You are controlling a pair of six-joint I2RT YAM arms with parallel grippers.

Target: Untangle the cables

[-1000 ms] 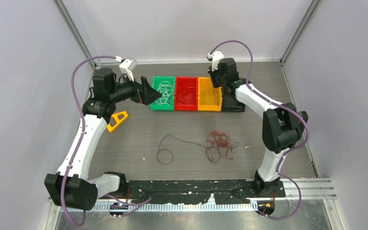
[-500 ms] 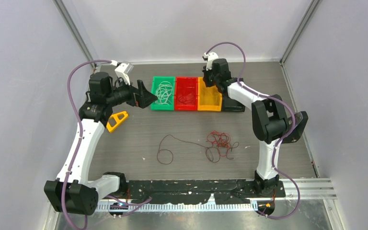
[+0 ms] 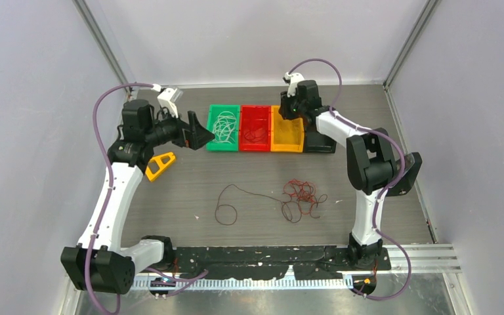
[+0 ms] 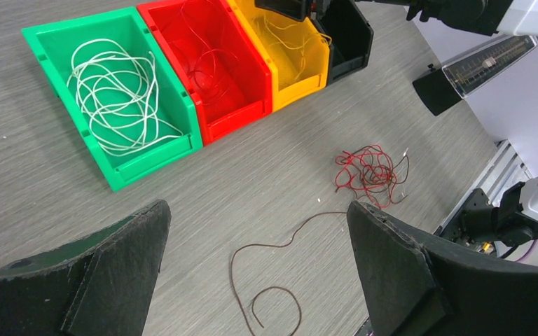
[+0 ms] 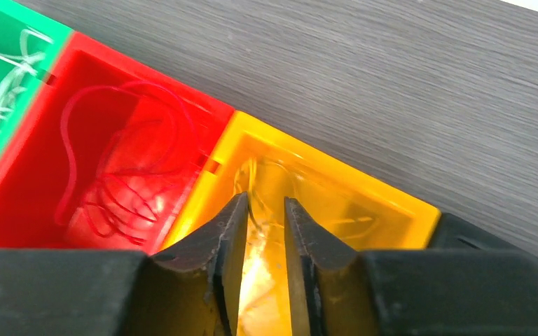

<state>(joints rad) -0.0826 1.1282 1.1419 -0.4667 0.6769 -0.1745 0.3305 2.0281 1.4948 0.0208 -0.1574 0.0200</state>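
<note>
**Releasing over the yellow bin (image 5: 336, 166)**

The cables (image 3: 300, 197) lie in a red-and-brown tangle on the table, nearer the robot's base than the right gripper (image 5: 265, 203), whose jaws stand a crack apart just above the bin; yellow wire curls below them. The left gripper (image 4: 258, 207) hangs spread wide. A hair-fine strand may cling to a finger and ride back out

Whitish cables (image 4: 115, 91) in green bin (image 4: 157, 150), red in red bin (image 4: 235, 119), perhaps yellow in yellow bin (image 4: 298, 91).
</note>
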